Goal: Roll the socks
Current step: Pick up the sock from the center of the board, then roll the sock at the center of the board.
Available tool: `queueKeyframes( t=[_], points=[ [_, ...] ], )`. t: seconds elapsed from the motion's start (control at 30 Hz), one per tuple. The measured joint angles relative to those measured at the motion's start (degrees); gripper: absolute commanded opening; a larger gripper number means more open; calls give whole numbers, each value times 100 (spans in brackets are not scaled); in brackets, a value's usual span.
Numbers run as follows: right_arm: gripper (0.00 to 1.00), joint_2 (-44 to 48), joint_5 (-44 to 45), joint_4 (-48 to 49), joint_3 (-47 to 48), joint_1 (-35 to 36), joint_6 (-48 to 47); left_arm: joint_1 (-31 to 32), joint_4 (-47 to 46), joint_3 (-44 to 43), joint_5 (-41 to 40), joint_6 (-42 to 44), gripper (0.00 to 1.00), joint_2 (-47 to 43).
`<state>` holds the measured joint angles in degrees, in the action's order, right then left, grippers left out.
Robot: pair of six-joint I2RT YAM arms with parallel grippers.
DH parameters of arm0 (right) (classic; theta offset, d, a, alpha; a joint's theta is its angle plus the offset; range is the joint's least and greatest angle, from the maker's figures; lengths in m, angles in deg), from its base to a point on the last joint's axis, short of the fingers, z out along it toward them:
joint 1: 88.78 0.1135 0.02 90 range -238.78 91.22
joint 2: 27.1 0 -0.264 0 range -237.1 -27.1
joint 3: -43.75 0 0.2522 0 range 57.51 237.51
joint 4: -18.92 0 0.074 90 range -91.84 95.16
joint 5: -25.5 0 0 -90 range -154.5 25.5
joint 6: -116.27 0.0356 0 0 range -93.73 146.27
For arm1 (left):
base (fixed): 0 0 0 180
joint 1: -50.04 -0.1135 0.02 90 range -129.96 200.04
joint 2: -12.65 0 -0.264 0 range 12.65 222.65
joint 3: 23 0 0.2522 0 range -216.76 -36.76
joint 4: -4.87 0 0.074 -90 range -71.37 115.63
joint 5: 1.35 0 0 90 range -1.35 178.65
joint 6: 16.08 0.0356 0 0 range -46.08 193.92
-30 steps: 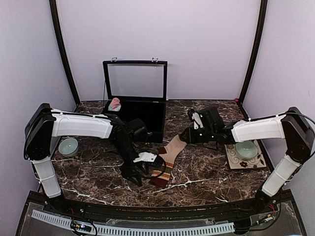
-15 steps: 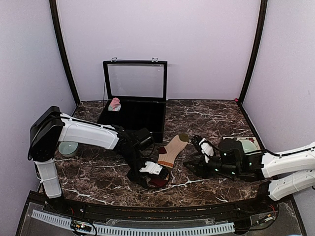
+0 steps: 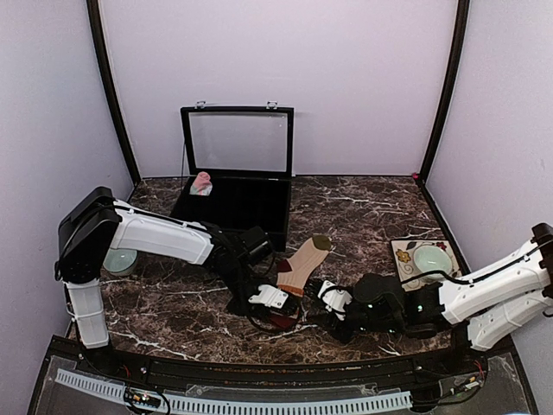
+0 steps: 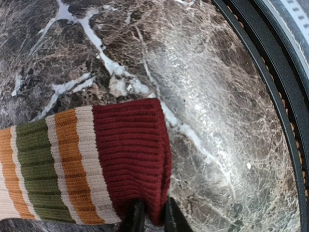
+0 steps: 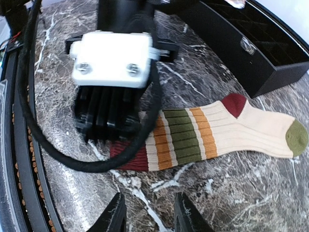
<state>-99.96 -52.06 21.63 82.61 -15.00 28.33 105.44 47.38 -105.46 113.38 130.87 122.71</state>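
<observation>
- Maroon cuff [image 4: 130,154] sat pinched at its edge in the narrow jaws of the left gripper [image 4: 153,218].
- Beyond it the tan sock [image 5: 217,130] lay flat on the marble table [image 4: 217,121] — no turn made, rolling apparently all left.
- The right gripper [image 5: 150,215] hovered just beside the cuff, fingers apart, empty.
- Only the top view showed the pink sock [image 3: 202,182], bundled in the black case [image 3: 259,216] beyond both hands; the left wrist view showed the pinch closest.
</observation>
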Motion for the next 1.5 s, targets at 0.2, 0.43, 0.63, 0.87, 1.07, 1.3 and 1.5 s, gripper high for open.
queueKeyframes(
  t=[0.2, 0.43, 0.63, 0.87, 1.07, 1.3, 1.5],
  points=[
    [41, -306, 140, 39, 173, 378, -295, -9, 50, -166, 138, -63, 0, 140],
    [44, -791, 378, 181, 278, 887, -614, -280, 752, -848, 686, -103, 0, 669],
    [43, -1366, 866, 470, 343, 1237, -957, -575, 1528, -1580, 1287, -144, 0, 1255],
    [40, -1770, 1305, 1257, 343, 1073, -1486, -640, 2118, -2013, 1519, -144, 0, 1587],
    [35, -2192, 1123, 1790, 348, 789, -1707, -645, 2378, -2164, 1526, -144, 0, 1685],
    [19, -2675, 848, 2068, 404, 597, -1759, -693, 2562, -2288, 1539, -144, 0, 1768],
    [0, -2798, 813, 2337, 487, 474, -1644, -702, 2629, -2299, 1534, -144, 4, 1779]
  ],
)
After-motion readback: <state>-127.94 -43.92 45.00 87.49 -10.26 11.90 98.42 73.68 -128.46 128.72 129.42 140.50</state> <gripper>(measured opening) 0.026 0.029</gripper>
